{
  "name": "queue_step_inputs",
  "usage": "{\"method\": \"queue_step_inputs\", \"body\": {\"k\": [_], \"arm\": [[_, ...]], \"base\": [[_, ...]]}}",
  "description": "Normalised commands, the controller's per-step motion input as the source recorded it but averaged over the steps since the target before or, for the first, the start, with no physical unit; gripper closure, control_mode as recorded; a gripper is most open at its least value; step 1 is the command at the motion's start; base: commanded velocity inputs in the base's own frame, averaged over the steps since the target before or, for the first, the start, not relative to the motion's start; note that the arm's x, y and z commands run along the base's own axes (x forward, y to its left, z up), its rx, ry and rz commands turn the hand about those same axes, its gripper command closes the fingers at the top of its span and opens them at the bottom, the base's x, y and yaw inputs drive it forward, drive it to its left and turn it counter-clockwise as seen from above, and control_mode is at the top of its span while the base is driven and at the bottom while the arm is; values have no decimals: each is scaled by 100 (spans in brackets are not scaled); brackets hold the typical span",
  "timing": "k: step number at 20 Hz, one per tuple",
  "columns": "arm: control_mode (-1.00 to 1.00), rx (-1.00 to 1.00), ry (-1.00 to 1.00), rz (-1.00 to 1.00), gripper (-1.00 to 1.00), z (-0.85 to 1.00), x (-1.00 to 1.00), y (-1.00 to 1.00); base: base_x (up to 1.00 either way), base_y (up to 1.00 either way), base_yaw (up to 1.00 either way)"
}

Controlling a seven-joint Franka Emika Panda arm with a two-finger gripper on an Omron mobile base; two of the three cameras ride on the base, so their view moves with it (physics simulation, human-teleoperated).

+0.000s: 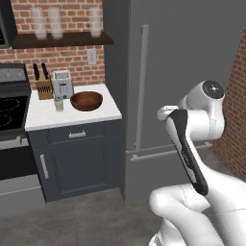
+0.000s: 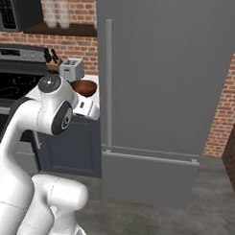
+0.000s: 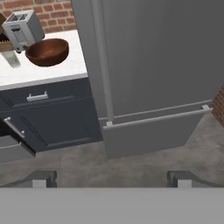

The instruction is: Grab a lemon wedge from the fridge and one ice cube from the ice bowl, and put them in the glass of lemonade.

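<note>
You see the pincer [image 3: 112, 178] wide open, holding nothing. The shut fridge [image 3: 166, 65] stands ahead of it. The bowl [image 3: 47, 51] and glass [image 3: 10, 58] sit on the counter [image 3: 43, 72], far left.

toaster [image 1: 61, 84] on counter [image 1: 45, 116] | knife block [image 1: 44, 87] beside | tumblers [image 1: 48, 22] on shelf [image 1: 62, 39]
</note>
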Motion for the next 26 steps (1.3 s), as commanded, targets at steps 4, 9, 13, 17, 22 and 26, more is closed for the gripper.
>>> {"method": "queue_step_inputs", "body": {"k": [4,9,13,17,22,26], "arm": [[-100,0,0,0,-100,0,73,-1],[-100,-2,-6,0,-100,0,64,10],[-100,-1,-5,0,-100,0,62,1],[-100,0,-4,1,-100,0,64,0],[-100,0,-6,3,-100,0,52,0],[-100,-1,-3,2,-100,0,45,0]], "base": [[0,0,0],[0,0,0],[0,0,0],[0,0,0],[0,0,0],[0,0,0]]}}
